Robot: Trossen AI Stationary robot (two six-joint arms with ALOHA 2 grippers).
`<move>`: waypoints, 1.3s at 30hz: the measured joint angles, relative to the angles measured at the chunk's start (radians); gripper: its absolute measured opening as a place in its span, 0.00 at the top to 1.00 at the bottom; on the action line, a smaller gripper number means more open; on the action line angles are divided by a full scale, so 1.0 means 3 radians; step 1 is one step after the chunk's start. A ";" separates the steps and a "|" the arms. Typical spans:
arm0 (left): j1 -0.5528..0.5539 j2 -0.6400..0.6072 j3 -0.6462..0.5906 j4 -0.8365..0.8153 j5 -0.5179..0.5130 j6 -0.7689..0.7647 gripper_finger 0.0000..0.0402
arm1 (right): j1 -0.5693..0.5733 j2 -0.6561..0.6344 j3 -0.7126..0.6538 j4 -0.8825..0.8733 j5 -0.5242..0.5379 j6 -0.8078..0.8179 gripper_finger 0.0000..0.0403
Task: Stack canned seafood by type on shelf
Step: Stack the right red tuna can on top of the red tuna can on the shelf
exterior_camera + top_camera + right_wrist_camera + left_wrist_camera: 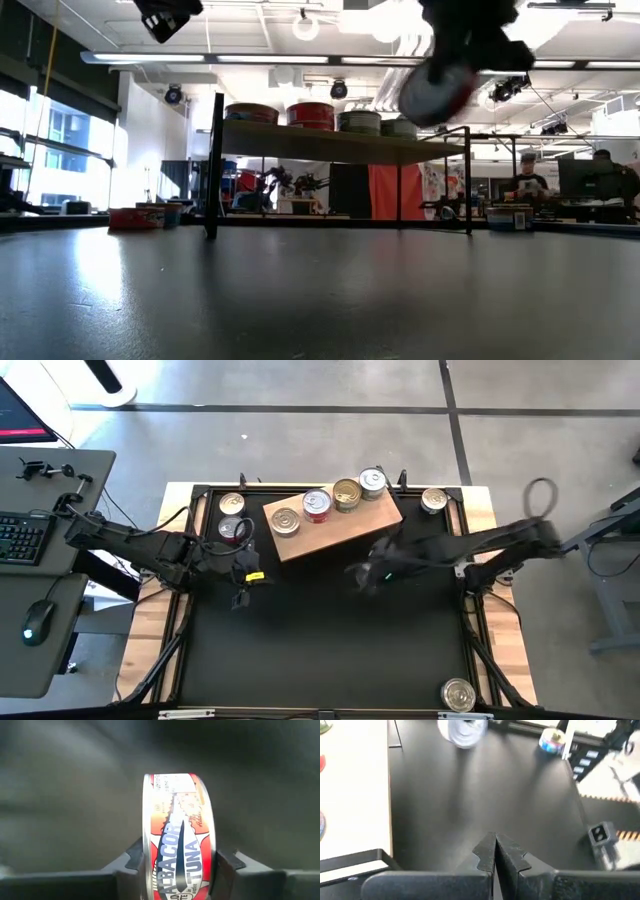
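The right gripper [176,862] clamps a red-labelled round albacore tuna tin [176,837] on edge above the black table mat [320,650], just off the near edge of the light-brown wooden shelf block [340,525]; from above, motion blurs the tin. The left gripper [495,852], fingers pressed together and empty, hovers near the mat's left edge. Four tins sit in a row on the shelf; workbenches fill the room behind.

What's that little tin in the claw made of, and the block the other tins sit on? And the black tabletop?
The tin in the right claw looks like metal: shiny silvery rims, with a glossy printed red label, probably paper or lacquer. The shelf looks like bare wood, light brown and matte. The tabletop is a dull black sheet, maybe rubber or plastic; I cannot tell which.
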 joint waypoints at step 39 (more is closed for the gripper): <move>-0.0475 0.0003 0.0001 0.0735 -0.0534 -0.0382 1.00 | -0.1789 0.1288 0.1308 0.1741 -0.0558 -0.0410 0.60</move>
